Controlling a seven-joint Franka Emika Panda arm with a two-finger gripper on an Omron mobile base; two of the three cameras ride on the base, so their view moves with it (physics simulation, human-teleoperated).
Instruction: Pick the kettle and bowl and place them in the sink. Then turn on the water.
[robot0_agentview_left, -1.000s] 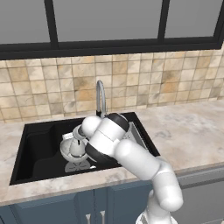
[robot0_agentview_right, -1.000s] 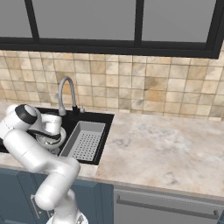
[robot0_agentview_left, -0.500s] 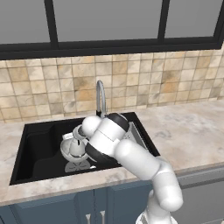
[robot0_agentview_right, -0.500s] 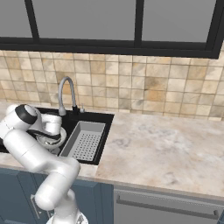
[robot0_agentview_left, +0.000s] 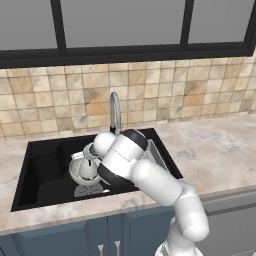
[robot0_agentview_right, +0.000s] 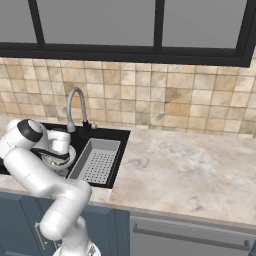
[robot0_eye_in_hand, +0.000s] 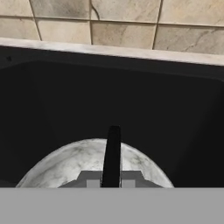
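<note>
Gripper (robot0_eye_in_hand: 111, 179) is down inside the sink (robot0_agentview_left: 45, 165), jaws closed from both sides on the kettle's thin black handle (robot0_eye_in_hand: 112, 153), as far as the hand view shows. The handle comes up dead centre between my finger pieces, touching both.

- Kettle (robot0_eye_in_hand: 83, 164): directly below my fingers, the bowl's marbled grey curve showing to both sides of them. The handle arch runs straight away from the hand camera, along my line of sight, so my jaws close across its thin side.
- Bowl (robot0_agentview_left: 76, 175): just under and around the kettle, on the sink floor, judging from the left base view. I cannot tell whether the kettle is touching the bowl or hanging just above it.
- Sink wall (robot0_eye_in_hand: 65, 87): black, ahead of my fingers and well apart from them. The pale counter lip and tan tiles (robot0_eye_in_hand: 122, 35) are beyond it.
- Faucet (robot0_agentview_left: 115, 107): behind and above my wrist, gooseneck curving over toward my side.
- Drain tray (robot0_agentview_right: 97, 162): off to my side, past the bowl, not under me.

My read is that both items are in the basin, or near enough, and the next move is a plain let-go. The thing that matters is that the kettle is straight down from me, not offset. After that I must rise and go back toward the faucet, which is up and behind, so I should lift clear of the handle arch first.
</note>
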